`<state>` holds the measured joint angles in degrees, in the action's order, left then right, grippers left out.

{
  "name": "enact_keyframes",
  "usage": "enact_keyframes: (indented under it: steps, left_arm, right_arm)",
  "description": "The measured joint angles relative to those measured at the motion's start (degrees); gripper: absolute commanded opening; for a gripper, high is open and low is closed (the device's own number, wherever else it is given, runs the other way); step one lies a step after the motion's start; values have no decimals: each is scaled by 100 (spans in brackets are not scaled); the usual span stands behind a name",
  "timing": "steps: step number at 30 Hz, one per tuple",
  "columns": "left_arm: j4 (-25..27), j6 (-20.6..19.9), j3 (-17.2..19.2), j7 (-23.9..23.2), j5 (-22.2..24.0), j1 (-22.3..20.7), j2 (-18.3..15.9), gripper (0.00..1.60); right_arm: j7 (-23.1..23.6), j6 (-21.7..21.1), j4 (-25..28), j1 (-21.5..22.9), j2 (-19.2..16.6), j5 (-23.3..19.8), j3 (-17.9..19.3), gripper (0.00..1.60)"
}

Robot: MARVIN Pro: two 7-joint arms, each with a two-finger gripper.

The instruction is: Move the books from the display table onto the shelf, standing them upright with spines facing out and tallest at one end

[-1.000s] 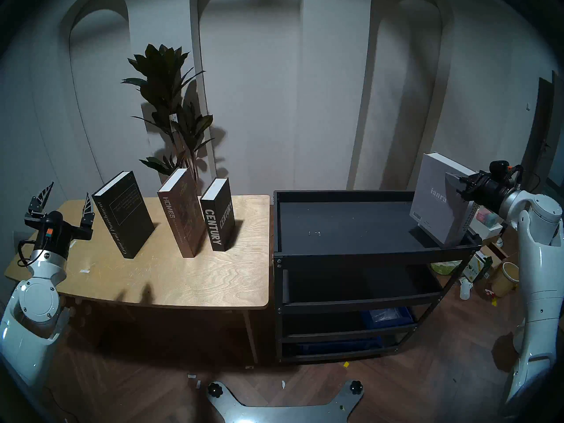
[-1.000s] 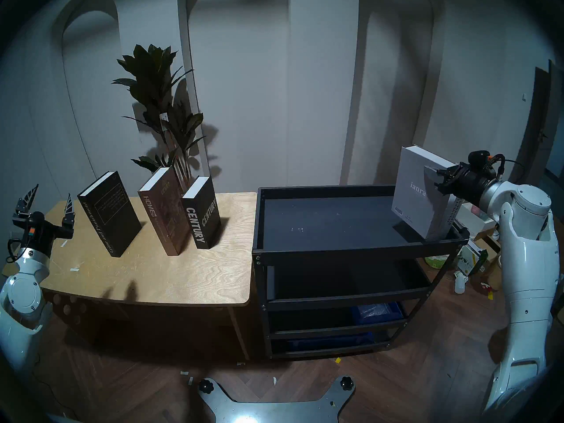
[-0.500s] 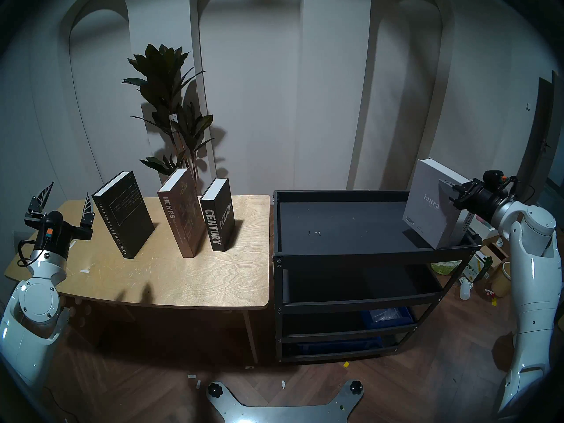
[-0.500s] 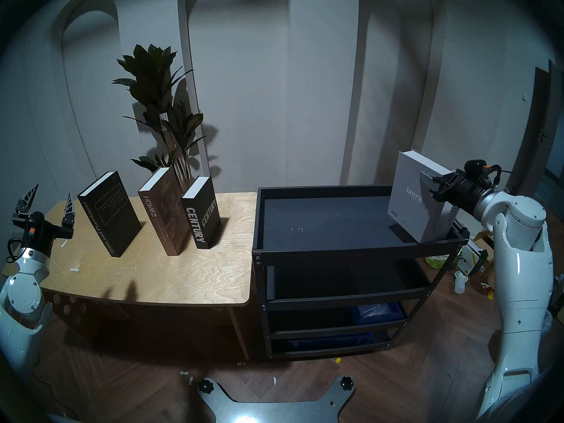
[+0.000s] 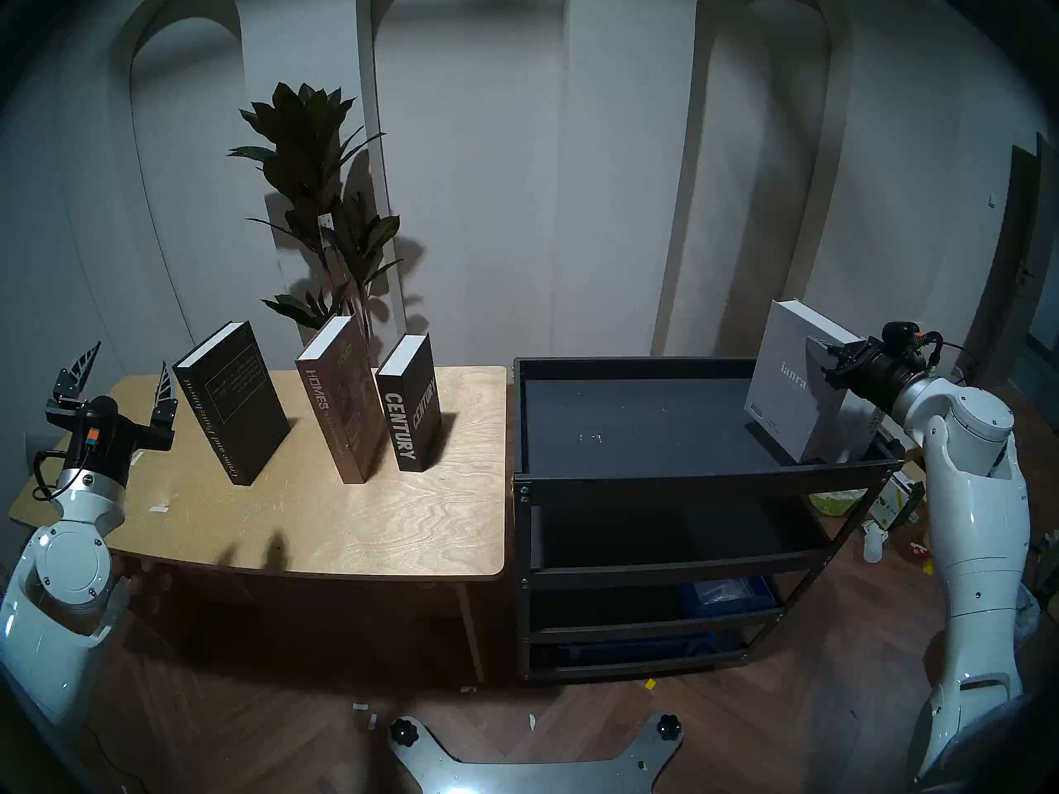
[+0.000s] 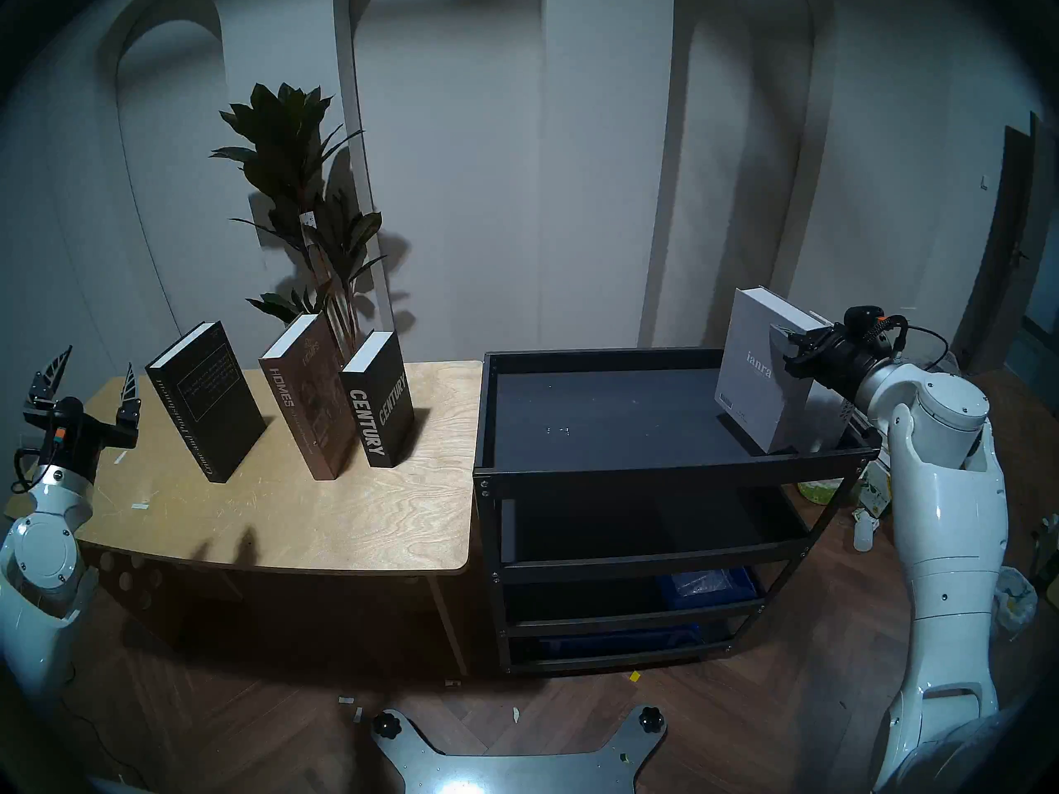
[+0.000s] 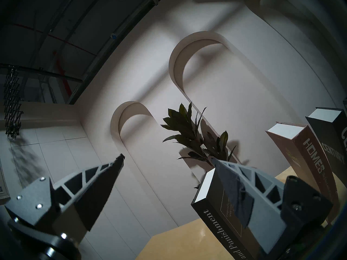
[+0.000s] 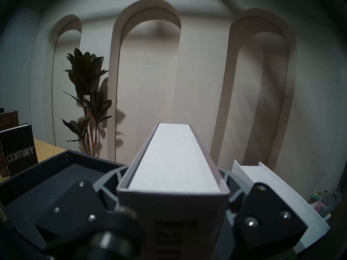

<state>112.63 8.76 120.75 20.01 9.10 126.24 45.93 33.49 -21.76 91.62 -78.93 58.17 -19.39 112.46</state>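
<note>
Grey "ianra" book (image 5: pixel 793 386) upright at the black shelf's (image 5: pixel 687 480) right end.

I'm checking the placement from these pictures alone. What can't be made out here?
- Grey book: whether its bottom rests on the shelf; head views, front rim hides it.
- Its spine text: right wrist view, blurred.
- White book: title unseen; right wrist view shows only the top, grey book blocks head views.

Showroom-style lab: arched wall niches (image 5: pixel 470 162), potted plant (image 5: pixel 321 203)

The plywood surface (image 5: pixel 355 518) is carrying three upright books in a row: Crime and Punishment (image 5: pixel 232 400) at left, HOMES (image 5: pixel 341 400), then CENTURY (image 5: pixel 410 403). To its right, the right gripper is holding the grey ianra book (image 5: pixel 793 383) at the black shelf's right end.
</note>
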Motion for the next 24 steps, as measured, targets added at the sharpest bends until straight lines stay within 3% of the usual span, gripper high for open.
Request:
enact_keyframes:
  steps: [12, 24]
  left_arm:
    - [0, 0, 0, 0, 0, 0, 0, 160]
    - [0, 0, 0, 0, 0, 0, 0, 160]
  right_arm:
    - [-4, 112, -146, 50, -45, 8, 109, 0]
    - [306, 194, -285, -131, -225, -13, 478, 0]
